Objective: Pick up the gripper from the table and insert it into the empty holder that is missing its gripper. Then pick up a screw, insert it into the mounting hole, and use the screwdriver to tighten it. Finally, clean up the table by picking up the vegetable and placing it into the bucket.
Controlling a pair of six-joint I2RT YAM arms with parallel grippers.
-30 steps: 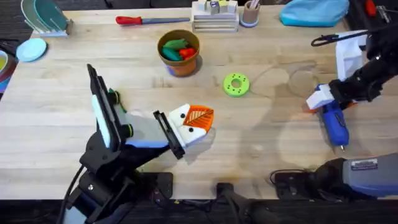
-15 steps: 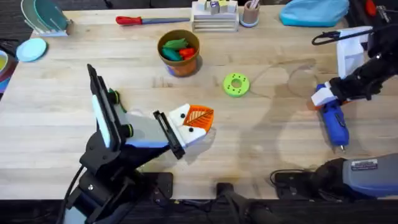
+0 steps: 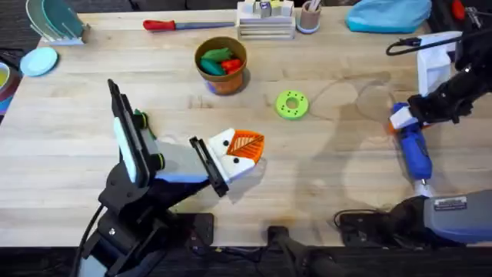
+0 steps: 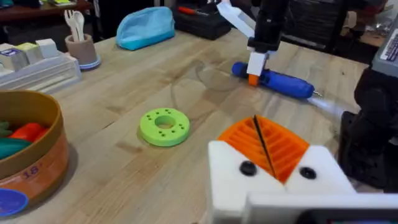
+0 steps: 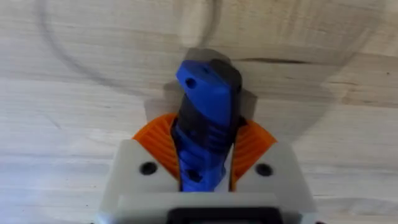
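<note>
A pale wooden table (image 3: pixel 69 146) carries everything. Just beyond the left pincer (image 3: pixel 244 151) lie a lime-green ring (image 3: pixel 292 104) and, farther off, the orange-brown bucket (image 3: pixel 222 66) and a red-handled tool (image 3: pixel 187 25). The blue screwdriver (image 3: pixel 413 149) lies under the right pincer (image 3: pixel 401 121), with a blue pouch (image 3: pixel 387 14) far behind it.

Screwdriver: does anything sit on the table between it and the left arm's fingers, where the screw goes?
Nothing visible does. The screwdriver, held by the right gripper, and the left gripper have bare wood between them; the green ring lies farther back.
</note>
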